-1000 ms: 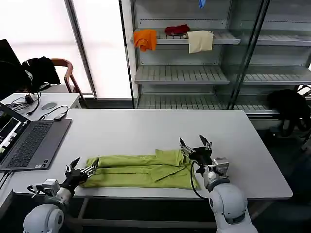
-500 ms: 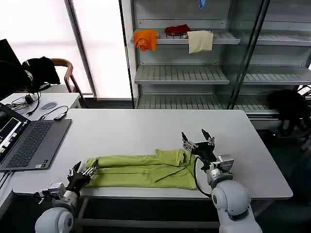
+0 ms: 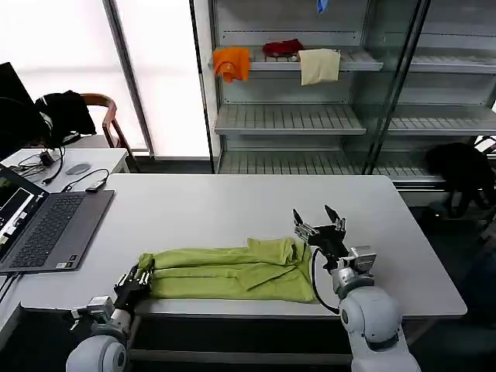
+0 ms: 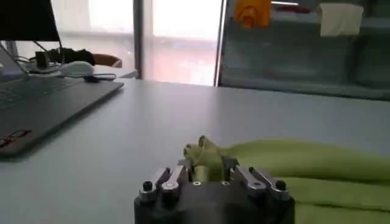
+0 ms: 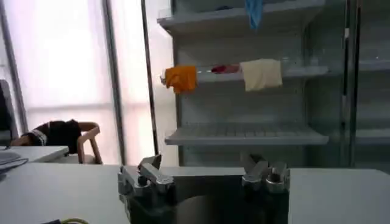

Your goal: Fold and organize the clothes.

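Lime-green T-shirt (image 3: 229, 271) is laid on the white counter (image 3: 232, 209) near its front edge, folded lengthwise into a long narrow band with soft creases along it; a bunched, slightly raised flap is seen at its right end. No printed graphic or collar can be made out in the folded state. Left end effector (image 3: 139, 277) is placed at the band's left end, fingers closed on a small bunch of the green fabric, as seen in the left wrist view (image 4: 204, 159). Right end effector (image 3: 319, 226) is held just beside the shirt's right end, well above the counter, fingers spread apart with nothing between them; the same spread is seen in the right wrist view (image 5: 204, 178). The shirt's underside and its exact fold layers are hidden. A laptop (image 3: 46, 229) is cut off at the counter's left side. Orange (image 3: 232, 62), red (image 3: 283, 48) and cream (image 3: 319, 66) cloths are hung on the shelf rack (image 3: 294, 116) behind.
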Robot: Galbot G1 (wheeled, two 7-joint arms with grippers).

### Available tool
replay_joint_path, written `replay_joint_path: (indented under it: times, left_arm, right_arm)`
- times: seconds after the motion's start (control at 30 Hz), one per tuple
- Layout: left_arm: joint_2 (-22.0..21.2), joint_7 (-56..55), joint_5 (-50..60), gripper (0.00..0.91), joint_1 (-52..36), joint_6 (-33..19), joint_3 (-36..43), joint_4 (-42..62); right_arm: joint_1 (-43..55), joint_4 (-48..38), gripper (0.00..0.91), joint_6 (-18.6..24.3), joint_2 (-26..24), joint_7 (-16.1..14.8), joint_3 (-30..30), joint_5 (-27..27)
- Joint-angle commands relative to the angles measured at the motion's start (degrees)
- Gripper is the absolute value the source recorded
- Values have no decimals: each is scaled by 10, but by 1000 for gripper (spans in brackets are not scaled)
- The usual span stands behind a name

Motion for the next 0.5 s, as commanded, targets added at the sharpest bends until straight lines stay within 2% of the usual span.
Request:
replay_joint_path:
  times: [0.03, 0.33, 0.5]
  left_arm:
    - [-4, 8, 34, 0, 2, -9, 5, -1]
    - [-5, 18, 58, 0, -1, -32, 0, -1]
    - [15, 44, 94, 0, -10, -50, -39, -5]
  right_arm:
    - [0, 3, 907, -3, -2, 3, 3, 2]
    - [-2, 7, 907, -7, -8, 5, 5, 4]
    - [-2, 3, 907, -7, -11, 7, 6, 6]
